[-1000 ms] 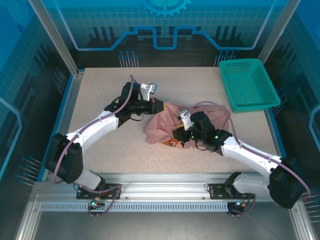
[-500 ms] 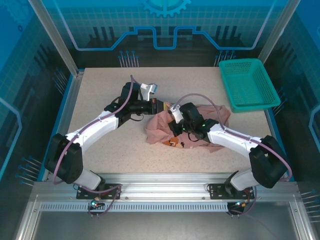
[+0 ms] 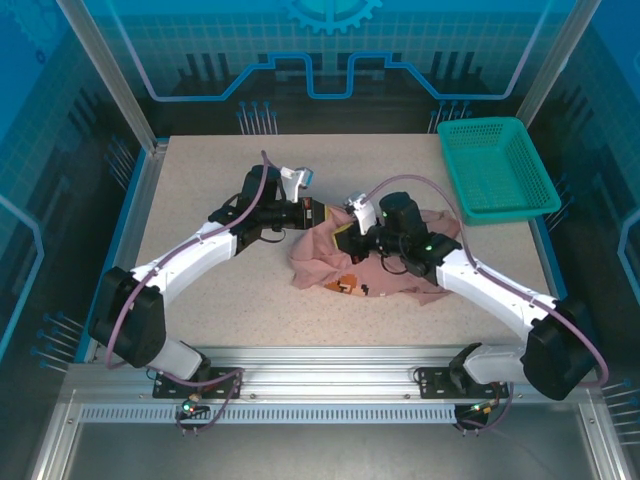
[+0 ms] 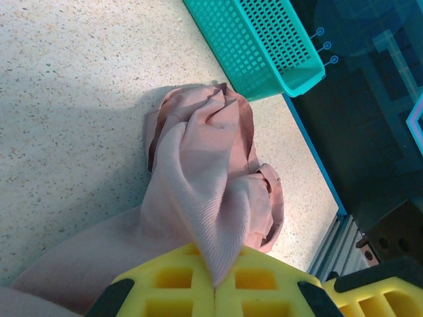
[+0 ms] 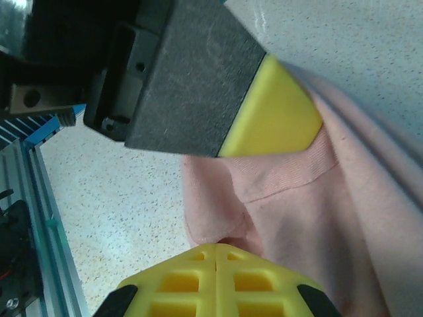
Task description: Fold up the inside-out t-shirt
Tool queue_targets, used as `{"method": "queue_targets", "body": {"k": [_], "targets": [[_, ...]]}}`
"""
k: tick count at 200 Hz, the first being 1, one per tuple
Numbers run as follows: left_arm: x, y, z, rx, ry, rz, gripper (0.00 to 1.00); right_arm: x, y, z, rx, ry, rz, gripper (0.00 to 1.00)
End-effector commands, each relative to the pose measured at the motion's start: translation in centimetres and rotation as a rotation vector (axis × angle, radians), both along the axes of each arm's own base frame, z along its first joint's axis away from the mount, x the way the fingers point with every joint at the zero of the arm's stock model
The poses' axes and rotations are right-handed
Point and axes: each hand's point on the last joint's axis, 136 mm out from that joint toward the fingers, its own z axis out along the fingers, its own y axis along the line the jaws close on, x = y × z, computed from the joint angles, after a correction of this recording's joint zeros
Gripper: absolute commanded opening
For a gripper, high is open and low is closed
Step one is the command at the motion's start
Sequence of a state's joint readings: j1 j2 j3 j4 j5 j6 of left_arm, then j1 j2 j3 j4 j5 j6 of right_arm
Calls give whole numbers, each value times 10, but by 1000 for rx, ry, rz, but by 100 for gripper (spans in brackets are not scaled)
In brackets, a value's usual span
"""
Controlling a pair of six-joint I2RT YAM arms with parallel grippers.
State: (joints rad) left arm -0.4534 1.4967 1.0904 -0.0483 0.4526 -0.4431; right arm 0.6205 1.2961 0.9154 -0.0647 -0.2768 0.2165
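Matt ribbed-knit cloth t-shirt [image 4: 198,172]; speckled matt table [image 4: 66,99]; glossy plastic mesh basket [image 4: 264,46].

Teal mesh basket [image 3: 497,168] sits at the far right corner of the speckled table [image 3: 200,180]. Blue translucent panels [image 3: 320,60] stand behind the table.

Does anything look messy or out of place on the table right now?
The t-shirt is a crumpled heap mid-table, not spread flat, with the left hand and right hand both pinching it close together. The basket sits square; nothing spilled.
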Motion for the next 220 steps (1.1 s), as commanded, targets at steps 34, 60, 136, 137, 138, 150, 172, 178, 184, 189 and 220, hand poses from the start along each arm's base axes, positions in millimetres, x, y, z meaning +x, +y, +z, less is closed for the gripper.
{"method": "queue_targets", "body": {"k": [34, 60, 136, 137, 138, 150, 172, 178, 184, 189, 220], "targets": [[0, 0, 22, -22, -50, -11, 0, 25, -48, -72, -270, 177, -330, 38], [-3, -1, 27, -37, -53, -18, 0, 25, -60, -92, -343, 206, -405, 43], [1, 12, 25, 4, -66, 48, 0, 28, -65, -81, -271, 206, -400, 0], [1, 12, 25, 5, -64, 52, 0, 28, -65, -80, -265, 203, -395, 0], [1, 13, 25, 6, -65, 55, 0, 27, -65, -79, -258, 202, -390, 0], [7, 24, 18, 27, -55, 111, 0, 18, -63, -61, -174, 169, -325, 0], [20, 47, -3, 91, -17, 222, 0, -1, -59, -27, 33, 132, -188, 0], [22, 51, -9, 114, -7, 236, 0, -7, -58, -20, 82, 124, -151, 0], [24, 53, -16, 136, 4, 243, 0, -11, -57, -14, 125, 121, -121, 0], [25, 54, -20, 151, 11, 243, 0, -15, -57, -10, 154, 118, -98, 0], [30, 57, -41, 206, 50, 253, 3, -25, -52, 2, 260, 98, -7, 0]]}}
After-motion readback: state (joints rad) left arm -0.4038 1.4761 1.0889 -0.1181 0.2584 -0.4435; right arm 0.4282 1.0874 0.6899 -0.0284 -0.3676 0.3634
